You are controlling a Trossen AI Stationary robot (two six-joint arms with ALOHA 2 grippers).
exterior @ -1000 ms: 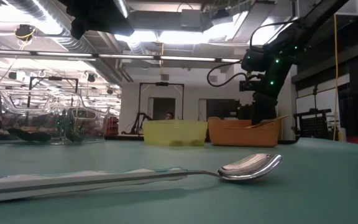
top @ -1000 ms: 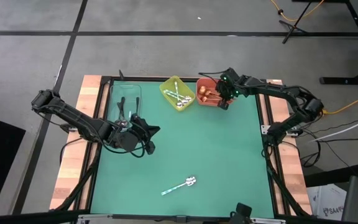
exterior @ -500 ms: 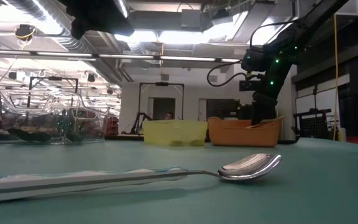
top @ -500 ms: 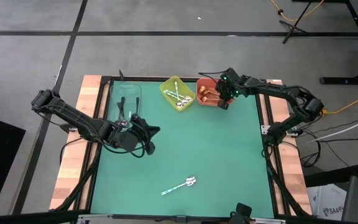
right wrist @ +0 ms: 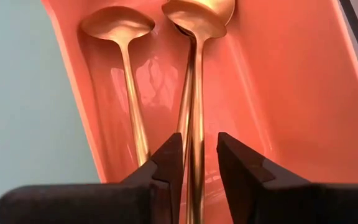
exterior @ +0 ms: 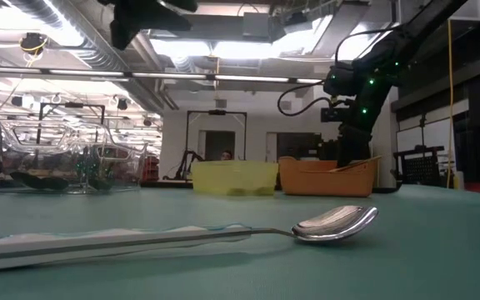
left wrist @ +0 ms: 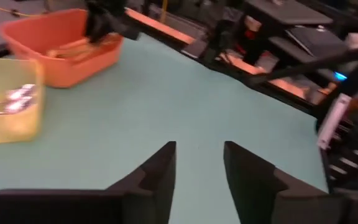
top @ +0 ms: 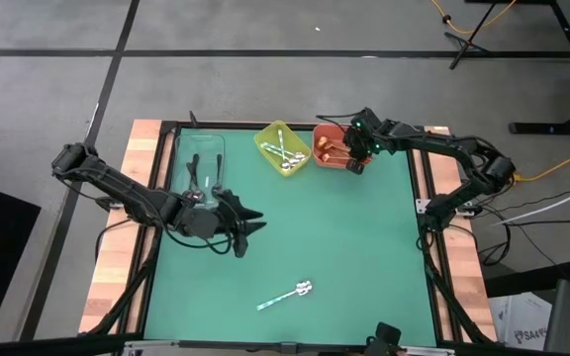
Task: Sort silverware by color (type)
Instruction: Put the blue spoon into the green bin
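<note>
A silver spoon with a pale teal handle (top: 287, 294) (exterior: 223, 237) lies flat on the green mat near the front edge, with no gripper on it. My left gripper (top: 248, 233) (left wrist: 199, 168) hovers open above the mat's left half, nothing between its fingers. My right gripper (top: 354, 164) (right wrist: 199, 168) stands open and points down into the orange bin (top: 330, 148). Copper-gold spoons (right wrist: 191, 74) lie on the bin's floor, and two of their handles run through the gap between its fingers. I see no finger touching them.
A yellow bin (top: 283, 148) with silver spoons stands left of the orange bin. A clear bin (top: 201, 163) at the far left holds black spoons. The wooden frame (top: 117, 257) rims the mat. The mat's middle and right half are bare.
My left gripper has shifted a little toward the table's near right and its fingers now stand wider apart. The teal-handled spoon has not moved.
</note>
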